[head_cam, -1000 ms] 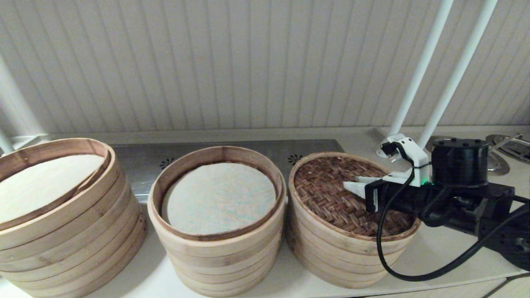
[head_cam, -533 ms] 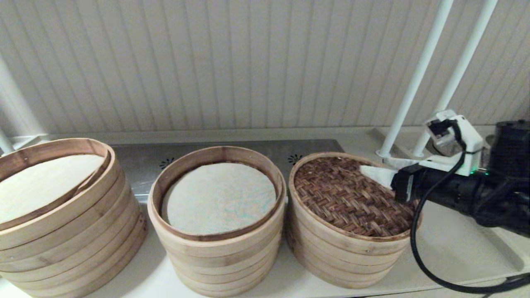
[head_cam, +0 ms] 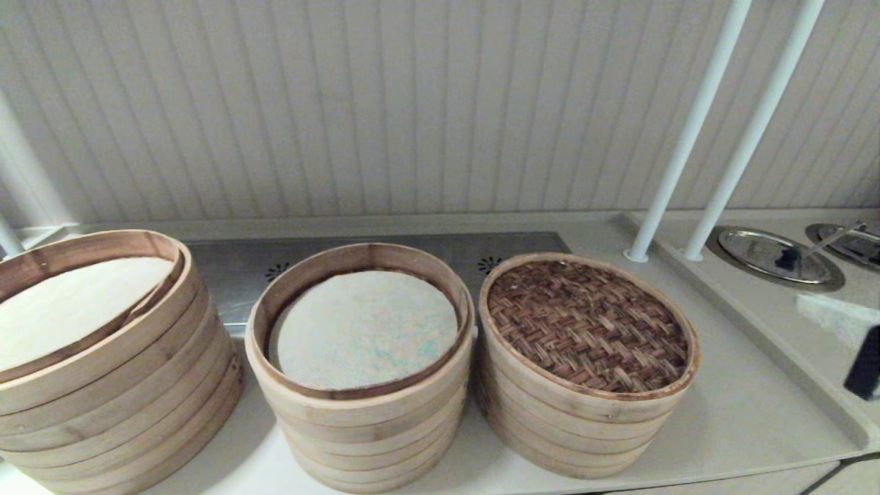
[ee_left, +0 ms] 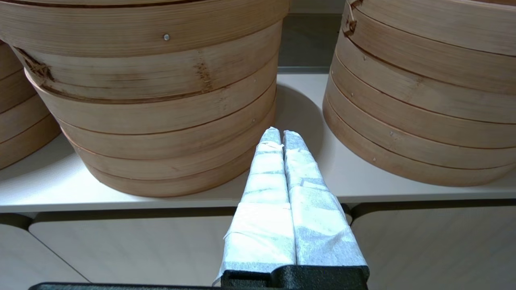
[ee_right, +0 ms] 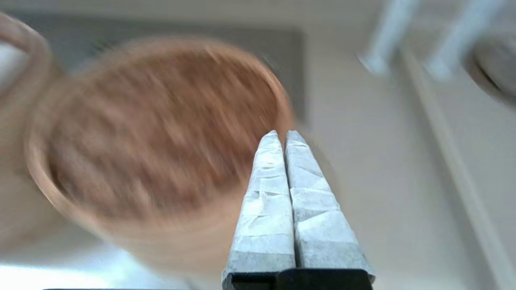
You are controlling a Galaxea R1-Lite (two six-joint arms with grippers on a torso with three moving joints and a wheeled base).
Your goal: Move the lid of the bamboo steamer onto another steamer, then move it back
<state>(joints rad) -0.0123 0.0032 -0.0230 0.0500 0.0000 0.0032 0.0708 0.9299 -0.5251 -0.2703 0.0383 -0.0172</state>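
The bamboo steamer lid [head_cam: 588,323], dark woven top with a pale band, lies flat on the right-hand stack of rings; nothing touches it. The right wrist view shows the lid [ee_right: 161,121] as a smear. The other steamer [head_cam: 361,330], with its white flecked liner, stands uncovered in the middle. My right gripper [head_cam: 821,313] is at the far right edge over the counter, well clear of the lid. The right gripper [ee_right: 282,133] is shut and empty. My left gripper [ee_left: 281,131], out of the head view, is shut and empty, low before the counter's front edge, facing the middle steamer [ee_left: 161,100].
A wider stack with a cream liner [head_cam: 89,344] stands at the left. Two white poles [head_cam: 687,137] rise from the counter behind and right of the lid. Round steel plates [head_cam: 773,254] sit in the far right counter. A steel vent panel [head_cam: 234,265] runs behind the stacks.
My right gripper, which was over the lid's right side, has pulled away to the right and is almost out of the head view. The lid has stayed on the right stack.
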